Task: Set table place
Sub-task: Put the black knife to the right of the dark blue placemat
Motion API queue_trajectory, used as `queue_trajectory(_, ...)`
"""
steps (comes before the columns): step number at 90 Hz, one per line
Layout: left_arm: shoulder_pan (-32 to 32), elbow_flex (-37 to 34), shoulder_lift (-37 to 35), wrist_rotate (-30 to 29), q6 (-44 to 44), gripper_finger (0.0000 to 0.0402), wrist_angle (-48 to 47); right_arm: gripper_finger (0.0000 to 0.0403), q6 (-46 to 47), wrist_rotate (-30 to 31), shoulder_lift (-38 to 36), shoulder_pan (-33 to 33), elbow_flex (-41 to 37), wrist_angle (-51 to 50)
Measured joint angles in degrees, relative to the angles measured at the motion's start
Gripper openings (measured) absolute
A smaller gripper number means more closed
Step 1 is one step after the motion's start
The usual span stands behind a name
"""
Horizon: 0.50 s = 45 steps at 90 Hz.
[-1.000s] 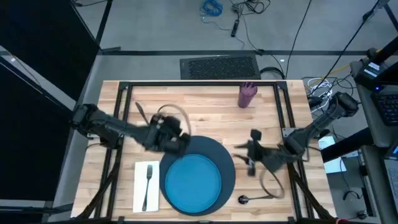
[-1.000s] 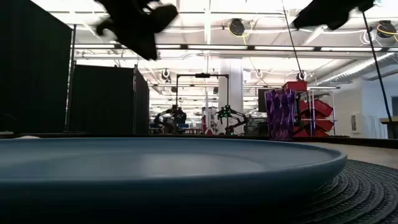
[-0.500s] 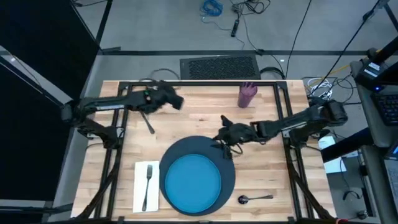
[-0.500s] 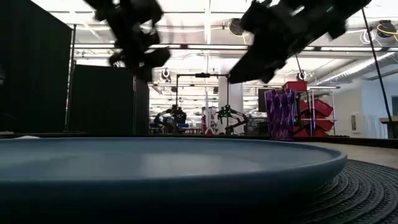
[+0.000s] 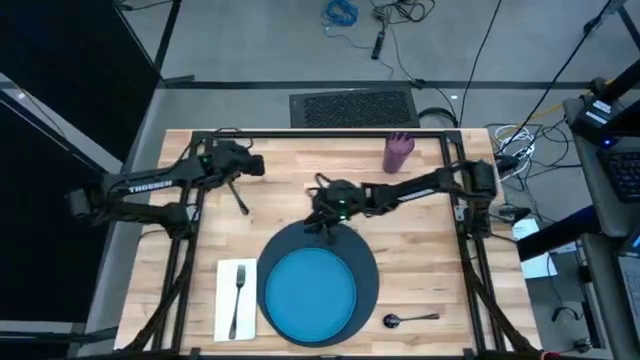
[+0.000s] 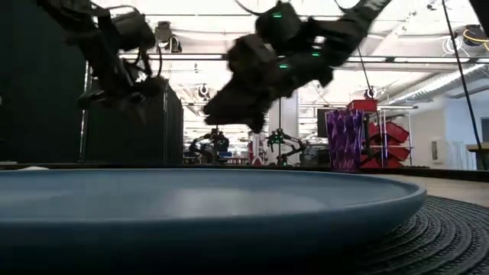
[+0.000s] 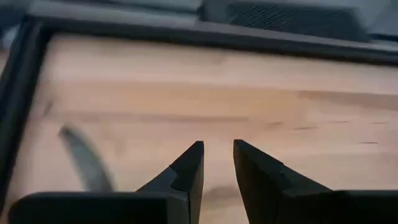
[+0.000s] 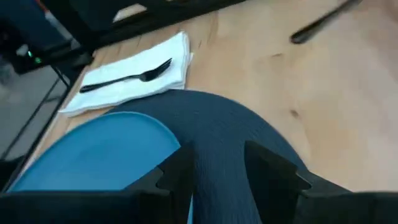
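The dark slate-blue charger (image 5: 352,247) lies at the table's near middle, with the bright blue plate (image 5: 308,292) on it. Left of it, a dark fork (image 5: 238,290) lies on the white napkin (image 5: 225,305). A spoon (image 5: 410,319) rests on the wood at the near right. The knife (image 5: 236,196) lies flat at the far left, and the purple cup (image 5: 397,152) stands at the far edge. My left gripper (image 5: 250,166) hovers open near the knife (image 7: 84,163), its fingers a little apart. My right gripper (image 5: 318,212) hangs open over the charger's far rim (image 8: 217,134).
The table's black frame (image 5: 320,136) runs along the edges. Bare wood (image 5: 430,230) lies between the charger and the right edge. Cables and a dark mat (image 5: 352,106) lie on the floor beyond the far edge.
My left gripper has gone from beside the charger's left rim toward the table's far left, ending near the knife. My right gripper has swept from the right side toward the table's middle and now hangs over the charger's far rim.
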Motion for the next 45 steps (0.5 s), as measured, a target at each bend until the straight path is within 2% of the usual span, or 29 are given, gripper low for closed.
queue_trajectory(16, 0.68, -0.17, 1.79, -0.13, -1.46, 0.0072, -4.38, 0.0125, -3.67, -0.01, 1.51, 0.66, 5.87, -4.09)
queue_trajectory(33, 0.65, -0.15, 4.57, -0.59, -1.65, 0.0072, -10.73, 0.0125, -4.5, 0.38, -0.74, -1.0, 6.17, -5.72)
queue_trajectory(45, 0.55, -0.15, 7.61, -0.6, -1.65, 0.0072, -10.95, 0.0125, -4.42, 0.39, -0.92, -2.25, 6.17, -6.28)
